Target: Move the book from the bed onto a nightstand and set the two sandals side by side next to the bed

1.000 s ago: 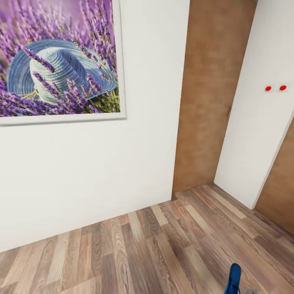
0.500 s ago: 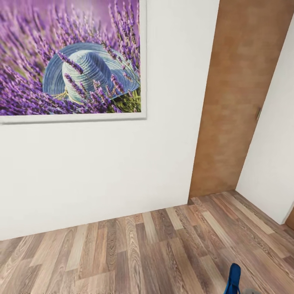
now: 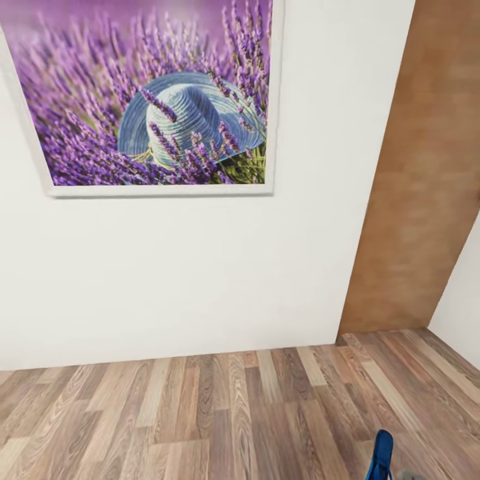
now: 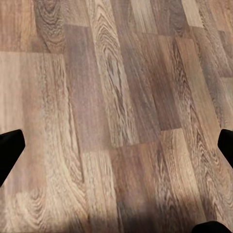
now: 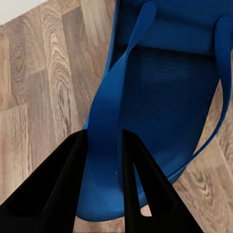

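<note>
My right pincer (image 5: 102, 145) grips a blue sandal (image 5: 160, 97) by its strap; left pincer (image 4: 116, 150) wide, empty. In transit; bed must be found next.

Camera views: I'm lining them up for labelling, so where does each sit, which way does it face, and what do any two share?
Head view: on the robot's head, facing a white wall with a lavender picture, a brown door and the plank floor; a blue sandal tip shows.
Left wrist view: on the left arm, looking down at floor past the open left pincer.
Right wrist view: on the right arm; the right pincer grips the sandal's strap.
Shared: the floor in all three; the sandal in head and right wrist views.
</note>
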Controlling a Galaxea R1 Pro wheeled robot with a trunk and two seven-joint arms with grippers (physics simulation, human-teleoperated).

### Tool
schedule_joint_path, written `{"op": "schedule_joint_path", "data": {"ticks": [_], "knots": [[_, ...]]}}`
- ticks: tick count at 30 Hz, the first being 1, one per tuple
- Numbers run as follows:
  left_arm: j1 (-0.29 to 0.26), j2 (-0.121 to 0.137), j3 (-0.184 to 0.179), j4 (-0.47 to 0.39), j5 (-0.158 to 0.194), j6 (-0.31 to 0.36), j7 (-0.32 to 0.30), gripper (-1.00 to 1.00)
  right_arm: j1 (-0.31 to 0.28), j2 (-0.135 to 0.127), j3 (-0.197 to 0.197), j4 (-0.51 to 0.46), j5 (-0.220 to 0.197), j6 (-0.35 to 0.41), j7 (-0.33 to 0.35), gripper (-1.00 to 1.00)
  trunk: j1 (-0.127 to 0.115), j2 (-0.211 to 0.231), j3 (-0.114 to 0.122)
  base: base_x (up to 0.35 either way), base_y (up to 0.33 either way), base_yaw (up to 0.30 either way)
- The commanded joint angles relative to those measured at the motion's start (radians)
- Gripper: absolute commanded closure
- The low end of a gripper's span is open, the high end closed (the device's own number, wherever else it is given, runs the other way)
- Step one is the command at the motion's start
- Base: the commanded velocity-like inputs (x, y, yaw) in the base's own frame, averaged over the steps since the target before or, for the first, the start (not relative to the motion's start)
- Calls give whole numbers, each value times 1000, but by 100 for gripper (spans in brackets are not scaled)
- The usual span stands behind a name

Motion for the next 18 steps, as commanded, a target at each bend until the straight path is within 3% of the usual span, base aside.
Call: {"op": "schedule_joint_path", "data": {"ticks": [1, 7, 18], "knots": [[-1, 0, 1, 1, 6, 0, -5, -100, 0, 0, 7, 1, -9, -3, 4, 100, 0, 0, -1, 305, 0, 291], [-1, 0, 1, 1, 6, 0, -5, -100, 0, 0, 7, 1, -9, -3, 4, 100, 0, 0, -1, 203, 0, 291], [-1, 0, 0, 1, 6, 0, -5, -100, 0, 0, 7, 1, -9, -3, 5, 100, 0, 0, -1, 11, 0, 291]]}}
